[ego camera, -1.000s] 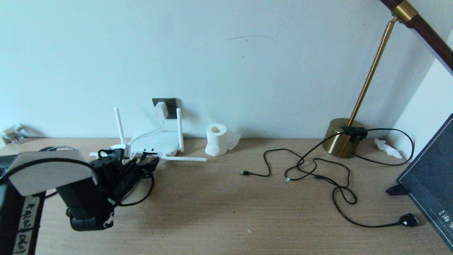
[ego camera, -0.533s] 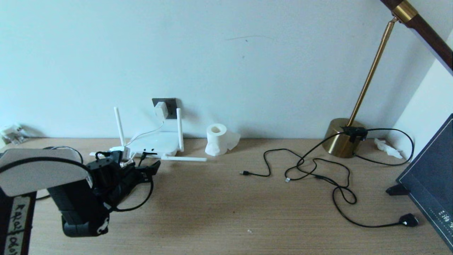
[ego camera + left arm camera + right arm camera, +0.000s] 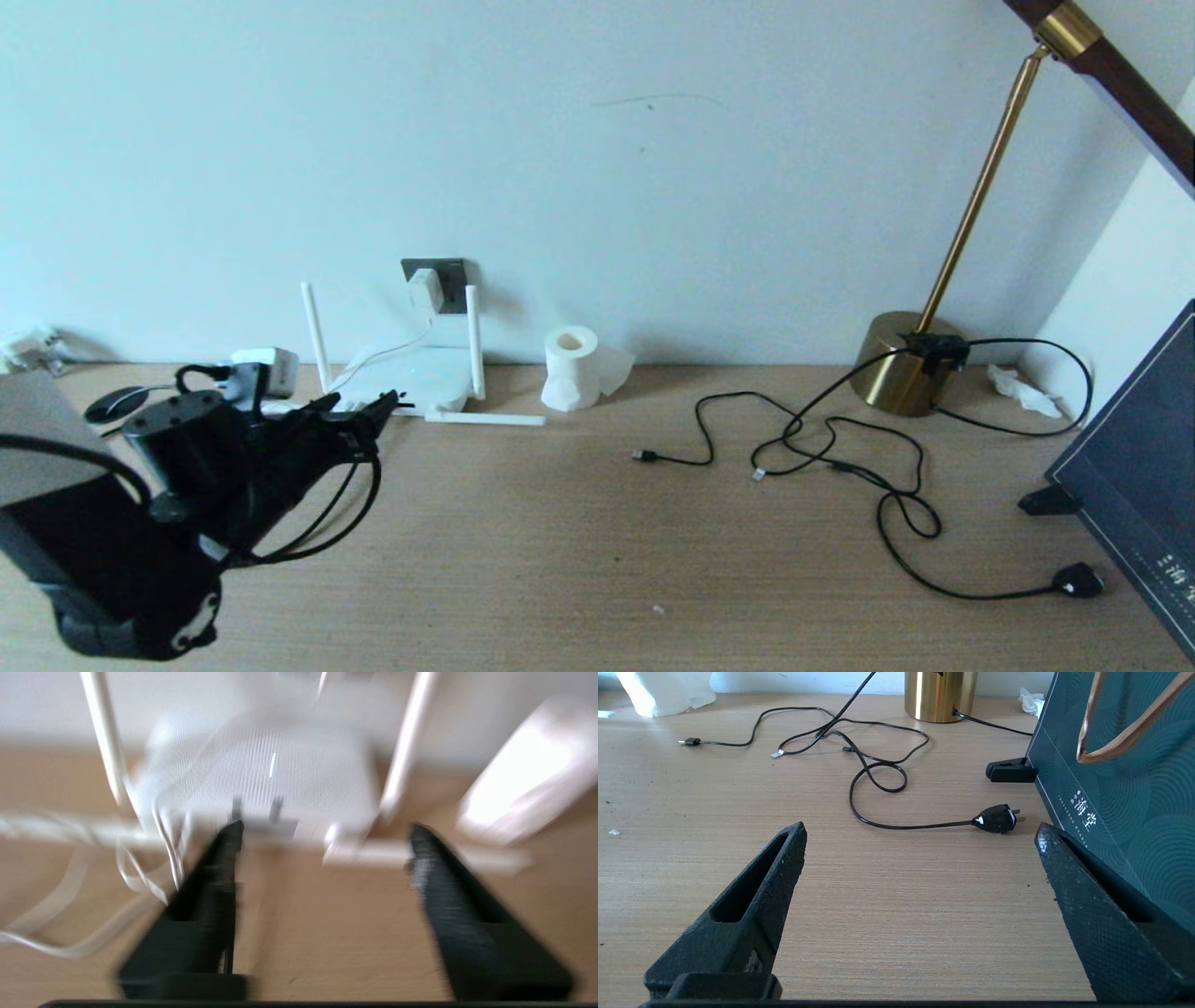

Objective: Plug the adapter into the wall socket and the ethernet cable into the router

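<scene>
The white router (image 3: 411, 376) lies against the wall with two antennas upright and two flat on the desk. Above it, the white adapter (image 3: 425, 290) sits in the dark wall socket (image 3: 450, 275), and its white cord runs down to the router. A small black plug (image 3: 401, 404) shows at the router's front edge; the ethernet cable behind it is hidden by my left arm. My left gripper (image 3: 362, 422) hovers just in front of the router (image 3: 271, 779), open, with nothing between its fingers. My right gripper (image 3: 920, 828) is open over bare desk, outside the head view.
A toilet-paper roll (image 3: 571, 366) stands right of the router. Thin black cords (image 3: 812, 448) sprawl mid-desk toward the brass lamp base (image 3: 907, 364). The lamp's bulky plug (image 3: 998, 818) lies near a dark green box (image 3: 1120, 788) at the right edge.
My left arm has swung back and to the left, drawing the gripper a little away from the router's front. Its jaws have narrowed somewhat. The right arm is unchanged.
</scene>
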Tool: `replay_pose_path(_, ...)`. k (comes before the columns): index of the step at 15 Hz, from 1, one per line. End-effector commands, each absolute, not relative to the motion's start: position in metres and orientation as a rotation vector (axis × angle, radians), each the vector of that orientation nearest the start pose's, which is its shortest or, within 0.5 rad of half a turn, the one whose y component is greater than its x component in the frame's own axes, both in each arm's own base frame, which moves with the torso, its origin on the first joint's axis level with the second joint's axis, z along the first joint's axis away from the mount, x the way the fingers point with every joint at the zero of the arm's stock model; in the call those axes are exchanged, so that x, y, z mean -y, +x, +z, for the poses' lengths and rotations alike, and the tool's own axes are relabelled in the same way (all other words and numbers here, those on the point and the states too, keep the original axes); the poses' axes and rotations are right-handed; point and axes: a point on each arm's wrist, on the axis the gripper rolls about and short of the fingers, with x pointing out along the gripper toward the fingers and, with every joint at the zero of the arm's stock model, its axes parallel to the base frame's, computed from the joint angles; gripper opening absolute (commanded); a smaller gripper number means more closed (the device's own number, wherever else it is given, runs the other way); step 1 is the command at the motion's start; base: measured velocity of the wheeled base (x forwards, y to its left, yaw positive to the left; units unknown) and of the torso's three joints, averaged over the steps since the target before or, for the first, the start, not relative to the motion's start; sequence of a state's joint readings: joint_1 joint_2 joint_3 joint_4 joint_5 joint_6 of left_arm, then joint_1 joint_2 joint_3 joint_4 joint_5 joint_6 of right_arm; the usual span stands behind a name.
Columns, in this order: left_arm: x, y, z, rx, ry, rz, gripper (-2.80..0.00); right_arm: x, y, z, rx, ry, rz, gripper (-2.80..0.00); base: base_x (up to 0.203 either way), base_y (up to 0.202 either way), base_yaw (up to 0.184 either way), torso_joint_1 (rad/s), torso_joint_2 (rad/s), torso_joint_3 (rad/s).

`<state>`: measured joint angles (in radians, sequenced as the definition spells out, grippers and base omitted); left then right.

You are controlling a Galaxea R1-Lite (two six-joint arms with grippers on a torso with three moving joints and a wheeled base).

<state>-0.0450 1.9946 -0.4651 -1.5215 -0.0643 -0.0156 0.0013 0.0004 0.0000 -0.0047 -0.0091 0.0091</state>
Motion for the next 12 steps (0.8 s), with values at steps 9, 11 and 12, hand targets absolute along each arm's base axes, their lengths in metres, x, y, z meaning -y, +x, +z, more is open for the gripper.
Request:
replay_pose_path(9, 0.013, 0.088, 0.181, 0.170, 0.033, -0.147, -2.80, 0.000, -0.023, 0.076, 0.003, 0.011, -0.008, 0.00, 0.000, 0.000, 0.000, 0.000, 0.00, 0.000)
replay_pose_path(11, 0.009, 0.042, 0.138, -0.117, 0.029, -0.217, -2.80, 0.000, -0.023, 0.076, 0.003, 0.007, -0.007, 0.00, 0.000, 0.000, 0.000, 0.000, 0.00, 0.000)
replay_pose_path(12, 0.006, 0.024, 0.118, -0.260, 0.018, -0.246, -2.80, 0.000, -0.023, 0.076, 0.003, 0.011, -0.008, 0.00, 0.000, 0.000, 0.000, 0.000, 0.00, 0.000)
